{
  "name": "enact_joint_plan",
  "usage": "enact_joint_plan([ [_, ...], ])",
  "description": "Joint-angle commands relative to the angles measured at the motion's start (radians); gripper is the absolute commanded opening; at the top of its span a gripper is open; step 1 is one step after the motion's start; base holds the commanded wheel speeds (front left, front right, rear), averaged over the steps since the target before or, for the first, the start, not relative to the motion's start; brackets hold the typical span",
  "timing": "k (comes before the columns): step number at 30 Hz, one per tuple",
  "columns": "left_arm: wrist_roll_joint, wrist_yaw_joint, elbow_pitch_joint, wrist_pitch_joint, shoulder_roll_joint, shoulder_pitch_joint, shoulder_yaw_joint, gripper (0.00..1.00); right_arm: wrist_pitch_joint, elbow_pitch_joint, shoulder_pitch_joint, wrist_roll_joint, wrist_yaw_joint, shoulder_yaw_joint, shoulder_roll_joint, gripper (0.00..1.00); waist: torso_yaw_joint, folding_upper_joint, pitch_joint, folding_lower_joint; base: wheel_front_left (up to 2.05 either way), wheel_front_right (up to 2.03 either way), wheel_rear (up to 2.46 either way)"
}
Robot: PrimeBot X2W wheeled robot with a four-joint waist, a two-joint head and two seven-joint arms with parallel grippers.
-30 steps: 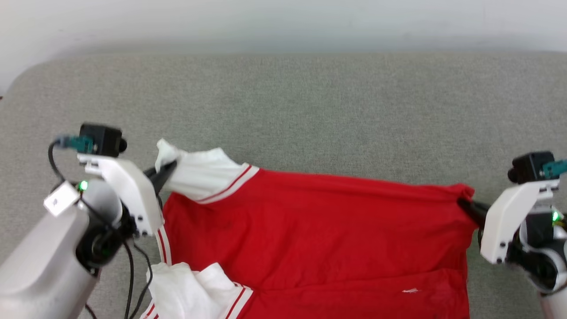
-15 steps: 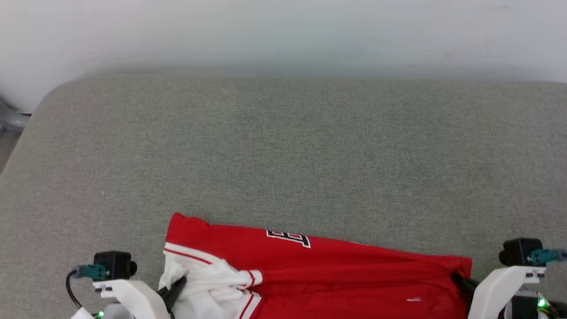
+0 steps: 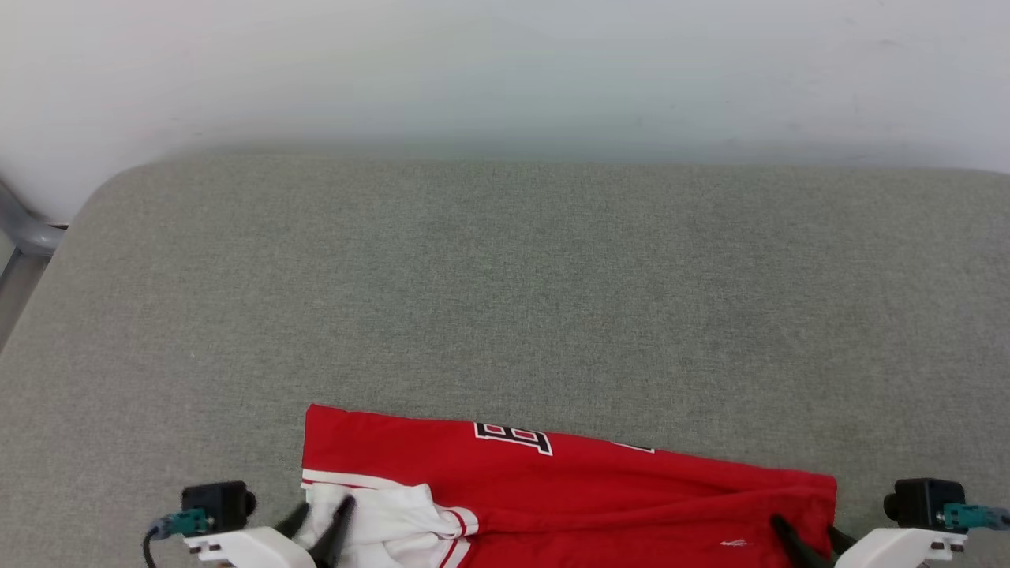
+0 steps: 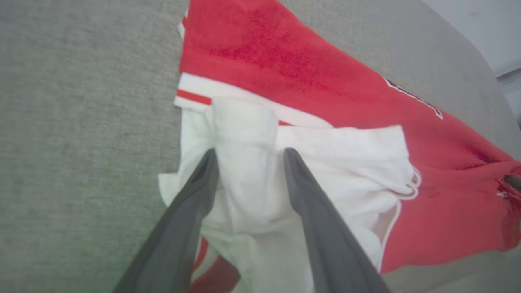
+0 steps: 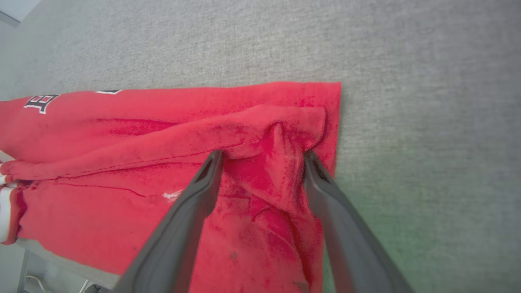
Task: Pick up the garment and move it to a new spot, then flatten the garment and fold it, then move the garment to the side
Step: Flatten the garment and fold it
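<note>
Left gripper (image 4: 248,156) low, fingers (image 4: 195,191) parted astride white sleeve (image 4: 244,122) of red jersey shirt (image 3: 568,481); right gripper (image 5: 262,156) likewise astride bunched hem (image 5: 281,130), seemingly not pinching. Grey fabric-covered table (image 3: 505,276); white wall (image 3: 505,71) behind.

Prob. lab/test rm: bare white wall (image 3: 505,71), grey fabric-topped table (image 3: 505,276) (rounded corner).
</note>
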Motion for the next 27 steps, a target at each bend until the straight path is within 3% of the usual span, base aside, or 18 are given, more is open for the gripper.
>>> enact_joint_plan([
  [1,0.023,0.011,0.004,-0.034,0.007,-0.021,0.013,1.00,0.002,-0.010,0.025,0.012,-0.003,-0.007,-0.008,1.00,-0.001,0.0000,-0.007,0.0000,0.00,0.00,0.00],
  [8,0.126,0.048,-0.051,-0.179,0.000,-0.068,0.030,1.00,0.142,-0.170,0.084,0.055,-0.002,-0.025,-0.041,1.00,-0.012,0.0000,-0.031,0.0000,0.00,0.00,0.00],
  [16,0.279,0.118,-0.163,-0.241,-0.006,-0.095,0.089,1.00,0.277,-0.315,0.111,0.025,-0.002,-0.119,-0.075,1.00,0.001,0.0000,-0.030,0.0000,0.00,0.00,0.00],
  [27,0.539,0.131,-0.340,-0.245,-0.093,-0.073,0.210,1.00,0.368,-0.286,0.058,0.008,-0.002,-0.125,-0.076,1.00,0.064,0.0000,0.031,0.0000,0.00,0.00,0.00],
])
